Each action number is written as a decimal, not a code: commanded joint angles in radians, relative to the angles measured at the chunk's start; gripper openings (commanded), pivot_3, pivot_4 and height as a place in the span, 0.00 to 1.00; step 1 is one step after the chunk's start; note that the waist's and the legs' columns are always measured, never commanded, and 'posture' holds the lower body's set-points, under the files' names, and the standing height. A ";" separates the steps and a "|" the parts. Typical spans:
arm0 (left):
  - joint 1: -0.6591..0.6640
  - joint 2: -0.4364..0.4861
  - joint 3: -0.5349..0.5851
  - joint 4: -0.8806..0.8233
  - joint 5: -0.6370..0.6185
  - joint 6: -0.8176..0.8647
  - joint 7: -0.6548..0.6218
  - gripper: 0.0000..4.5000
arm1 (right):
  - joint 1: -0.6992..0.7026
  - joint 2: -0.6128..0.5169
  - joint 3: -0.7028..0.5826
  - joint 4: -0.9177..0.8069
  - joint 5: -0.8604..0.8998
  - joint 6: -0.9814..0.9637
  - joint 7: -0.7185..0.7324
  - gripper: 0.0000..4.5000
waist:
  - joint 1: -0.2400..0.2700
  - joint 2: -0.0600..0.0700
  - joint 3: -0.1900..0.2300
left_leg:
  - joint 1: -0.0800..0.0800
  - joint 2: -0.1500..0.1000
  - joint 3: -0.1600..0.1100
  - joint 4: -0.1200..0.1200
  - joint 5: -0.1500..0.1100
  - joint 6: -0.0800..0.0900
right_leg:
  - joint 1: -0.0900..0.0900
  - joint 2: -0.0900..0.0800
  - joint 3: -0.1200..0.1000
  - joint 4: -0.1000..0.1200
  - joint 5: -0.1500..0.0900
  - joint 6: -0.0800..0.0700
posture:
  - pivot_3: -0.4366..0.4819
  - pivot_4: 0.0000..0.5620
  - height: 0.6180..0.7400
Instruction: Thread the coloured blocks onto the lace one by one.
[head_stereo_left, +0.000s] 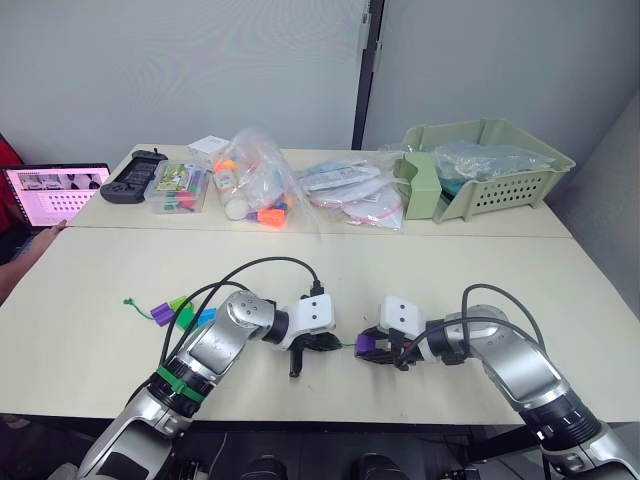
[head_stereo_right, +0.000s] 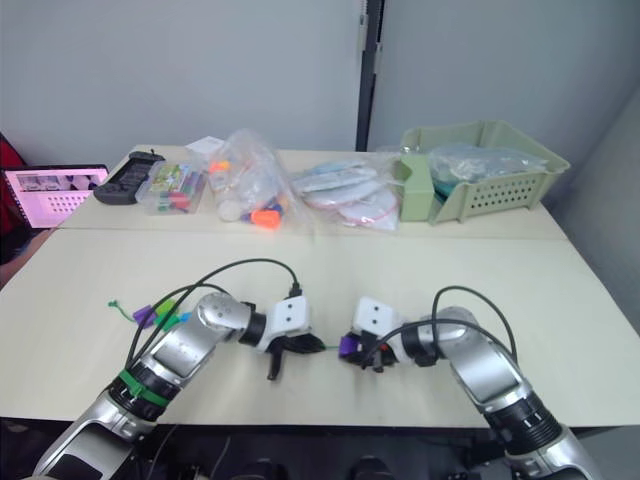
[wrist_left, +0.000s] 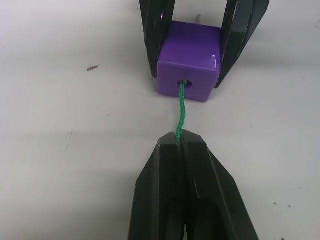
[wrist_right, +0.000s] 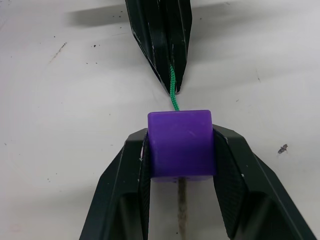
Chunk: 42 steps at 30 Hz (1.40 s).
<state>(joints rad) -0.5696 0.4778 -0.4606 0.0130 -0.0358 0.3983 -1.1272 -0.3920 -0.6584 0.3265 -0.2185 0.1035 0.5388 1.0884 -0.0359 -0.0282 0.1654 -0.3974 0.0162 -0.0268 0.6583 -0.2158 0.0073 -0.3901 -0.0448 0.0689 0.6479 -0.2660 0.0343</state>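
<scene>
On the near part of the table my two grippers face each other. My right gripper (head_stereo_left: 366, 350) is shut on a purple block (wrist_right: 181, 145). The green lace (wrist_left: 180, 107) runs into the hole of that block, and a pale stiff tip (wrist_right: 182, 210) sticks out of its far side. My left gripper (wrist_left: 180, 142) is shut on the lace a short way from the block. Further back along the lace, by my left arm, lie another purple block (head_stereo_left: 160, 313), a lime green block (head_stereo_left: 180, 303) and a blue block (head_stereo_left: 205, 317), ending at the lace's tail (head_stereo_left: 128, 301).
At the back stand a green basket (head_stereo_left: 500, 185), clear plastic bags (head_stereo_left: 255, 185) with orange pieces, a clear box (head_stereo_left: 178, 188), a black controller (head_stereo_left: 135, 175) and a tablet (head_stereo_left: 55, 192). A person's hand (head_stereo_left: 30, 255) rests at the left edge.
</scene>
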 joint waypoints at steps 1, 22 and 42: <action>-0.010 -0.023 -0.014 -0.053 -0.003 0.016 0.004 0.00 | 0.023 -0.002 0.038 0.017 -0.001 0.025 0.005 0.26 | 0.000 0.000 0.000 | 0.000 0.000 0.000 0.000 0.000 0.000 | 0.000 0.000 0.000 0.000 0.000 0.000 | 0.48 0.27 1.00; -0.039 0.003 0.037 -0.174 -0.072 0.134 -0.029 0.72 | 0.049 -0.021 -0.071 -0.096 0.101 0.074 -0.001 0.79 | 0.000 0.000 0.000 | -0.007 0.000 0.000 0.000 0.000 0.000 | -0.007 0.000 0.000 0.001 0.000 0.000 | 0.48 0.27 1.00; -0.078 -0.144 -0.086 0.101 0.029 -0.105 0.005 0.66 | 0.190 -0.125 -0.202 -0.155 0.163 0.014 -0.032 1.00 | 0.023 0.000 0.001 | -0.012 -0.001 0.001 0.002 0.000 0.000 | -0.012 -0.001 0.001 0.001 0.001 0.001 | 0.48 0.27 1.00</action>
<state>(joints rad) -0.6380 0.3288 -0.5598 0.1307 -0.0022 0.3038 -1.1126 -0.2078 -0.7784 0.1383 -0.3634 0.2575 0.5730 1.0605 -0.0129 -0.0280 0.1659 -0.4098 0.0147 -0.0257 0.6604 -0.2157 0.0074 -0.4021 -0.0456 0.0702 0.6486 -0.2647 0.0352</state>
